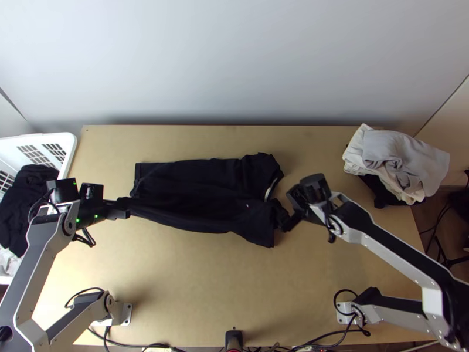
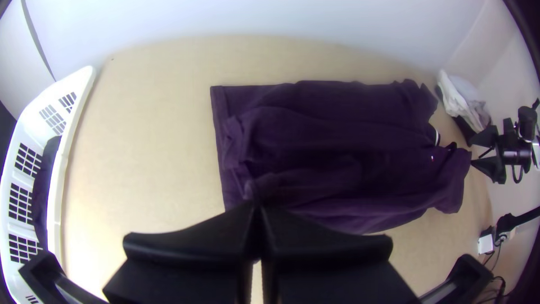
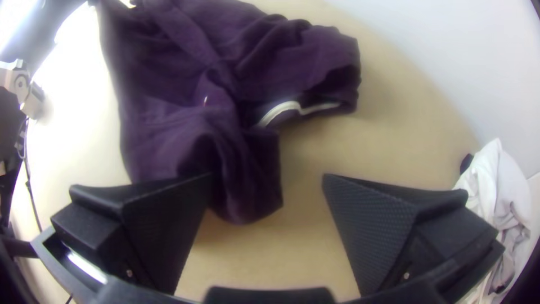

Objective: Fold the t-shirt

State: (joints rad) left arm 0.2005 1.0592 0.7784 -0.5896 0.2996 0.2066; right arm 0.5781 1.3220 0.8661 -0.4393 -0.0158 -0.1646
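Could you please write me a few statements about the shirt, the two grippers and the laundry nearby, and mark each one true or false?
1. The left gripper pinches the dark t-shirt at the end away from its collar. True.
2. The right gripper is clamped on the collar. False: its fingers are apart, close to a sleeve.
3. The white basket is empty. False: dark cloth lies in it.
4. A pile of pale cloth lies at the table's right side in the top view. True.
5. The t-shirt is folded into a neat square. False: it lies long and rumpled.
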